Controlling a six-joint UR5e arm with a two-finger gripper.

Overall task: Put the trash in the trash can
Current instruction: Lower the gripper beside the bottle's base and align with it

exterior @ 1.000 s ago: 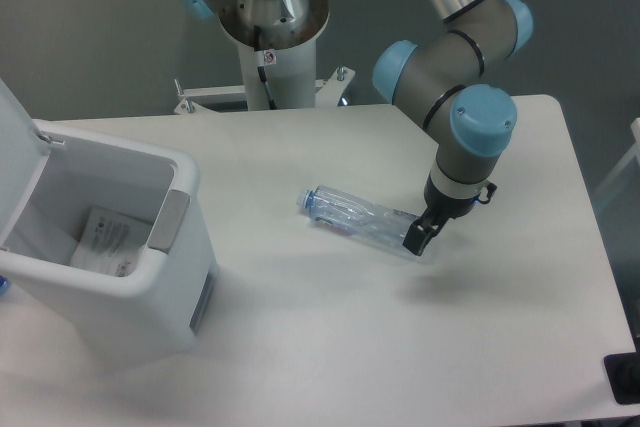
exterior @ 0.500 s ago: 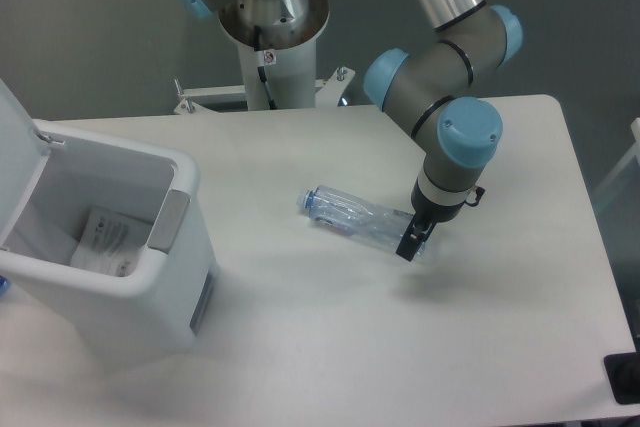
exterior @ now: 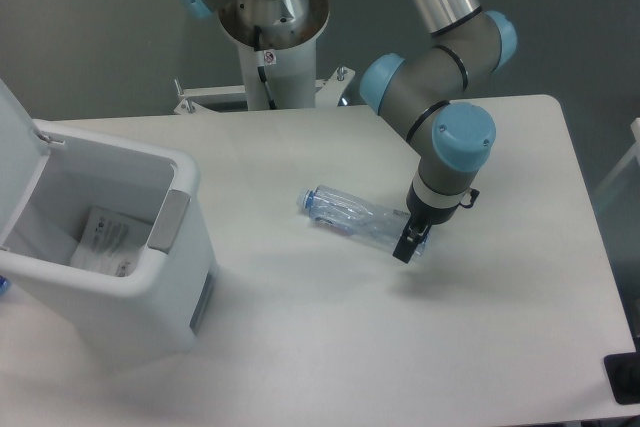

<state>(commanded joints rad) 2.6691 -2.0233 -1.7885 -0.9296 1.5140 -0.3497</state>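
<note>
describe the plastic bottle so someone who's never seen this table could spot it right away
Start at the big white trash can with its lid open at the table's left, then look right, to the middle of the white table. There the crushed clear bottle lies on its side, bluish cap pointing left, its base at the gripper. It is the only see-through item; the white wrapper lies inside the can.

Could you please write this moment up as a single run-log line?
wrapper: inside trash can | lid: open | bottle: lying on table | gripper: at bottle's base end, grip unclear
</note>
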